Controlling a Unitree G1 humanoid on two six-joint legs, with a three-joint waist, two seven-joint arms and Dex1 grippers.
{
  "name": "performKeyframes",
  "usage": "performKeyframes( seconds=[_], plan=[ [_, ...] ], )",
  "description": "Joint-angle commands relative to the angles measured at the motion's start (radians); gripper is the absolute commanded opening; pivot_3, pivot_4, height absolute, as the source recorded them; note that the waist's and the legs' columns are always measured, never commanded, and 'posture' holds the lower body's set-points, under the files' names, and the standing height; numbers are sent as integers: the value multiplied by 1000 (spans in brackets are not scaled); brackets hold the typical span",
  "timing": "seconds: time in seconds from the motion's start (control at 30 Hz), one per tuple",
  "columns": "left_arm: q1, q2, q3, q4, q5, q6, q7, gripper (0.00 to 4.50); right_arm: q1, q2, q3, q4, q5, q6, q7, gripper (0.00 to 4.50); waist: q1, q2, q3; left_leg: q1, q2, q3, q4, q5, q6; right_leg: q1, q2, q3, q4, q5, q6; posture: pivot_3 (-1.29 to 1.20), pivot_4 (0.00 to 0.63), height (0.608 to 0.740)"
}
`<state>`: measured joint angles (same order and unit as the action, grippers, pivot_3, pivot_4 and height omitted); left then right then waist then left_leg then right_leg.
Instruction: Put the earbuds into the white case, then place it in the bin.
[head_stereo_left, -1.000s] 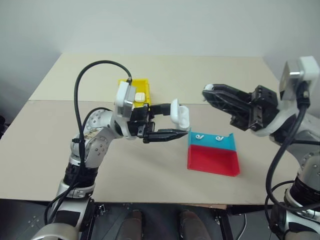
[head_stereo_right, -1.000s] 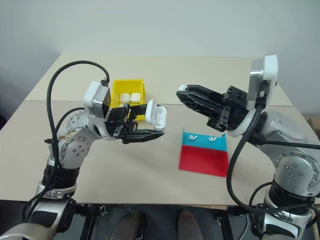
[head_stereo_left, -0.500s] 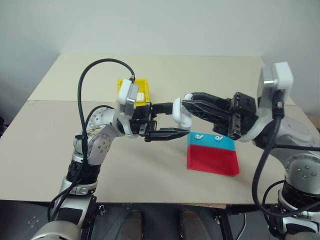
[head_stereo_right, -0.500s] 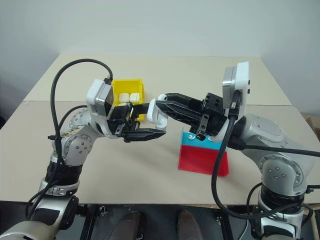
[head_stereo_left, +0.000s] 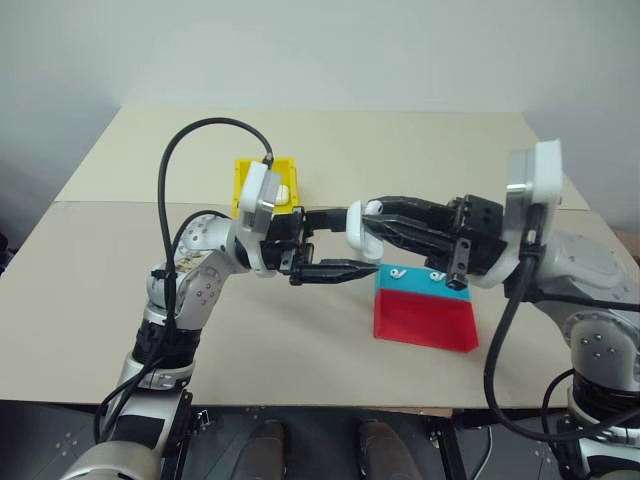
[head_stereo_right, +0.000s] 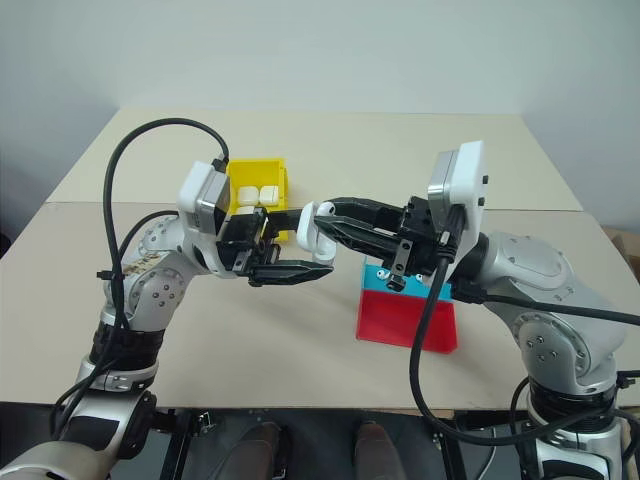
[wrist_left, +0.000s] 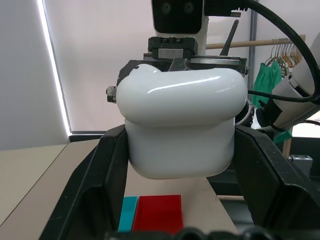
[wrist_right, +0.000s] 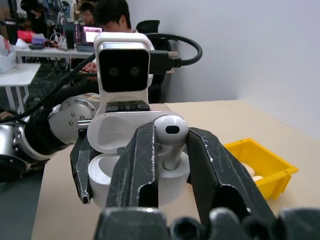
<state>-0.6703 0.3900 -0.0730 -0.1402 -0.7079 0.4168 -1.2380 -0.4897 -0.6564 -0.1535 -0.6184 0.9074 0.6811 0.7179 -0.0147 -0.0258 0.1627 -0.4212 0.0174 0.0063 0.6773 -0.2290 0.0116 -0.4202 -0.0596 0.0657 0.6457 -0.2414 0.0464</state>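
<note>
My left gripper is shut on the white case, holding it above the table with its lid flipped open. My right gripper reaches in from the right, shut on one of the earbuds. That earbud stands stem-down at the open mouth of the case. The left wrist view shows the case clamped between both fingers. Two more earbuds lie on the blue tray under the right arm. The yellow bin stands behind the left gripper.
White cases lie in the bin. A red tray adjoins the blue one, toward the table's front edge. Bare table stretches behind both arms. A person sits at a desk in the background.
My right gripper has swung left from the right side of the table and brought the earbud up to the open case. The left gripper and case have stayed put.
</note>
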Motion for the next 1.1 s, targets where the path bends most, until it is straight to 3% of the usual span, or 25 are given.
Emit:
performKeyframes(
  seconds=[0.03,0.17,0.4,0.6,0.73,0.83,0.97,1.1],
  plan=[
    [-32,-10,29,-21,-16,-27,4,2792,10,-18,19,-13,-6,-14,32,2177,0,0,0,0,0,0,0,0,0,0,0,0,0,0,0,0,150,740],
    [-33,-13,30,-16,-14,-31,3,2792,9,-27,18,-7,-13,-21,33,3505,0,0,0,0,0,0,0,0,0,0,0,0,0,0,0,0,150,740],
    [-24,-7,35,-19,-13,-32,-1,2792,4,-46,-46,19,10,-16,11,3505,0,0,0,0,0,0,0,0,0,0,0,0,0,0,0,0,150,740],
    [4,11,49,-40,-17,-23,-1,2792,-74,-169,-101,164,-46,-4,17,3505,0,0,0,0,0,0,0,0,0,0,0,0,0,0,0,0,150,740],
    [20,12,54,-55,-14,-23,14,2792,-152,-362,134,292,-322,-48,156,3505,-1,0,0,0,0,4,0,0,0,-1,0,0,0,0,0,0,150,740],
    [28,5,58,-71,-17,-23,33,2792,-239,-422,333,402,-534,-173,301,3505,-7,0,0,0,1,8,-1,0,0,-1,0,0,-1,0,0,0,150,740],
    [48,-11,55,-101,-27,-18,56,2792,-378,-395,550,627,-814,-441,484,3505,-12,1,1,0,1,9,-1,0,0,-2,0,2,-1,0,0,0,150,740],
    [69,-14,57,-136,-31,-13,75,2792,-507,-242,628,868,-876,-550,612,3505,-17,1,1,0,1,9,0,0,0,-2,0,2,-1,0,0,0,150,740]
  ],
)
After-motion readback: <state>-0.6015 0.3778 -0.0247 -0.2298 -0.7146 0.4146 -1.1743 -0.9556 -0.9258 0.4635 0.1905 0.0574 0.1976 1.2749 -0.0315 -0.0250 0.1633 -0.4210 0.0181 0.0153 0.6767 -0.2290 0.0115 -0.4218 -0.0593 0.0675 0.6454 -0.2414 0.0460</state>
